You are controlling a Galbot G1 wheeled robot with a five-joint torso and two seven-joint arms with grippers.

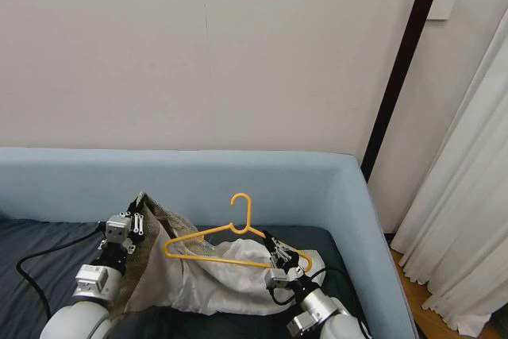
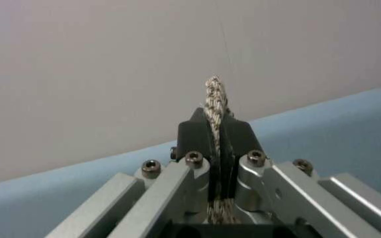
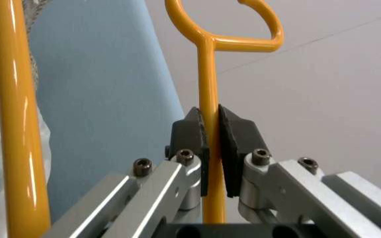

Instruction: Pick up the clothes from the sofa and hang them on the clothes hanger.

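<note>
above sofa (image 1: 341, 188), hanger (image 1: 248, 218) crosswise, hook up

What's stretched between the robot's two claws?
In the head view, a pale garment and a yellow hanger span from the left claw to the right claw.

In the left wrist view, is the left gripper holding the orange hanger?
No, the left gripper is shut on an edge of the beige knitted garment, which sticks out above its black pads.
</note>
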